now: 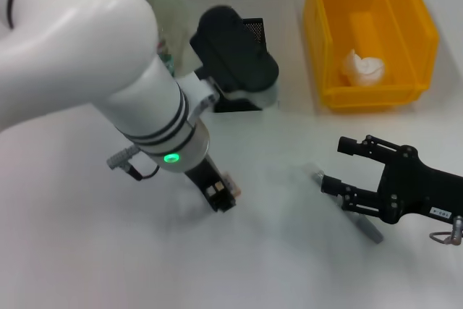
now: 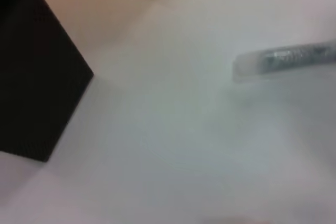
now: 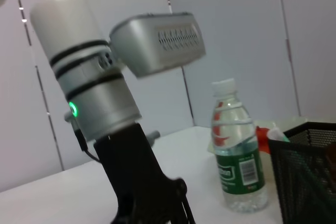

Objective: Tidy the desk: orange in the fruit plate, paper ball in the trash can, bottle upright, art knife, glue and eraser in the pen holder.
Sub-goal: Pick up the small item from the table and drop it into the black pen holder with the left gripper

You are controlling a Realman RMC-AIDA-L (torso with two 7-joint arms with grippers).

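The left tool point(image 1: 221, 197) grips the eraser point(image 1: 227, 181); the right tool point(image 1: 340, 166) gapes empty. Only the right wrist view shows the bottle point(image 3: 237, 153) upright.

The white desk point(image 1: 87, 251) carries the yellow trash can point(image 1: 416, 34) at the upper right of the head view and the black mesh pen holder point(image 1: 253, 34) at upper centre. A grey metallic stick point(image 1: 365, 223) lies flat at lower right. The bottle point(image 3: 236, 156) stands upright just beside the pen holder.

The left arm point(image 1: 108, 56) hides most of the pen holder point(image 1: 249, 34) and the fruit plate behind it. Beside the pen holder, the left wrist view blurs the grey stick point(image 2: 286, 59).
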